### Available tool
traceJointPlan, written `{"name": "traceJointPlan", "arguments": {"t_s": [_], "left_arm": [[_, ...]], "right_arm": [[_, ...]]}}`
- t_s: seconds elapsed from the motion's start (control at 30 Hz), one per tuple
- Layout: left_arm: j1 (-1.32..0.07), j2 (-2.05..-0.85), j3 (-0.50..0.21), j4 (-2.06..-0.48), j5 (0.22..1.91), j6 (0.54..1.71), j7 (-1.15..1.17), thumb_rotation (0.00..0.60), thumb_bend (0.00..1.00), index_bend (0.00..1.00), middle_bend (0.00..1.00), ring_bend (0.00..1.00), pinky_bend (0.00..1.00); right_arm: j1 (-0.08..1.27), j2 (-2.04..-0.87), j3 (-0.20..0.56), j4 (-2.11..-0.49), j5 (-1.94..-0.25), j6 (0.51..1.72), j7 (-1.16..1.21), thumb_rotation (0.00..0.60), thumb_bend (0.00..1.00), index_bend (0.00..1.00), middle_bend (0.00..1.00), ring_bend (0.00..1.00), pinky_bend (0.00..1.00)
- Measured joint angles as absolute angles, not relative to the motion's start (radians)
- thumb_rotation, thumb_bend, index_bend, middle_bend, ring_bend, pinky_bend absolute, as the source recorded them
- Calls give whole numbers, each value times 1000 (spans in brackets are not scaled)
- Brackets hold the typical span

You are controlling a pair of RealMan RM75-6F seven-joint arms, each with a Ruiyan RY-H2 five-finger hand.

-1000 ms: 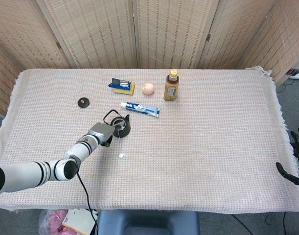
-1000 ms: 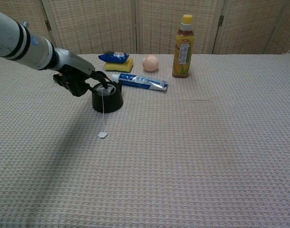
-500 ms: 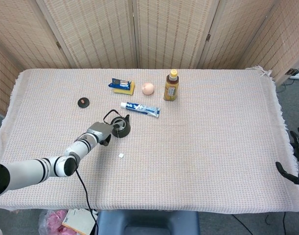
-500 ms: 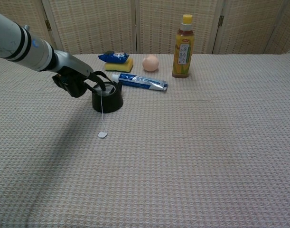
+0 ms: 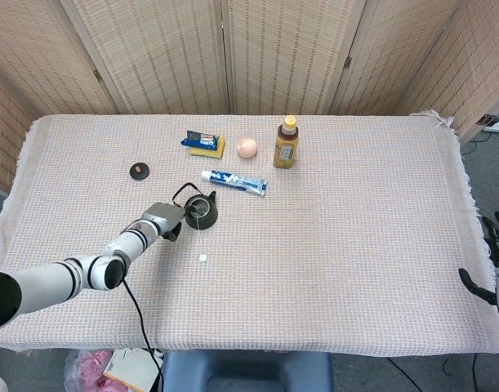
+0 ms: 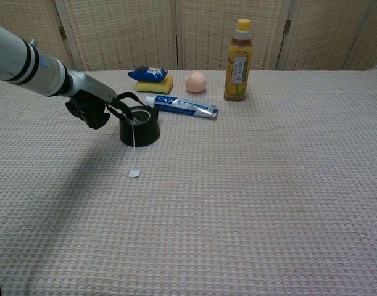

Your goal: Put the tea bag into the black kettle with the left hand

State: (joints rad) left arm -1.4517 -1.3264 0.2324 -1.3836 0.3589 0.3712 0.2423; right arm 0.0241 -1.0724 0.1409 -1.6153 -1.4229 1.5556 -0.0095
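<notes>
The black kettle [image 5: 202, 211] [image 6: 139, 126] stands open on the left half of the table. A thin string runs from its rim down its front to a small white tag [image 5: 202, 259] [image 6: 134, 173] lying on the cloth; the tea bag itself is hidden inside the kettle. My left hand [image 5: 163, 220] [image 6: 89, 110] is just left of the kettle, its dark fingers reaching toward the rim and holding the string. At the far right edge of the head view my right hand [image 5: 494, 265] hangs beyond the table with its fingers apart.
The kettle's round black lid [image 5: 139, 171] lies to the back left. Behind the kettle are a toothpaste tube [image 5: 234, 182] [image 6: 181, 106], a yellow sponge [image 6: 154, 83] with a blue packet [image 6: 148, 74] on it, a pinkish ball [image 6: 195, 81] and a yellow bottle [image 6: 238, 61].
My left hand has moved slightly down and to the left at the kettle's rim, still holding the string. The tag has settled on the cloth.
</notes>
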Motion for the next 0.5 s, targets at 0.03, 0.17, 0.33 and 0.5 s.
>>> {"name": "traceJointPlan", "arguments": {"t_s": [0.03, 0.17, 0.33, 0.5], "left_arm": [[-1449, -1329, 231, -1377, 366, 367, 236, 600, 922, 0, 1000, 968, 1000], [-1436, -1342, 226, -1351, 401, 346, 210, 600, 922, 0, 1000, 968, 1000], [-1425, -1358, 217, -1324, 441, 326, 178, 600, 922, 0, 1000, 968, 1000], [-1418, -1369, 205, -1313, 479, 321, 149, 600, 922, 0, 1000, 968, 1000]], "right_arm": [[25, -1073, 141, -1616, -1421, 1554, -11, 600, 183, 0, 0, 0, 0], [28, -1073, 142, -1617, -1417, 1548, -14, 600, 183, 0, 0, 0, 0], [32, -1073, 143, -1617, -1413, 1542, -17, 600, 183, 0, 0, 0, 0], [30, -1073, 142, -1617, -1417, 1547, -16, 600, 183, 0, 0, 0, 0]]}}
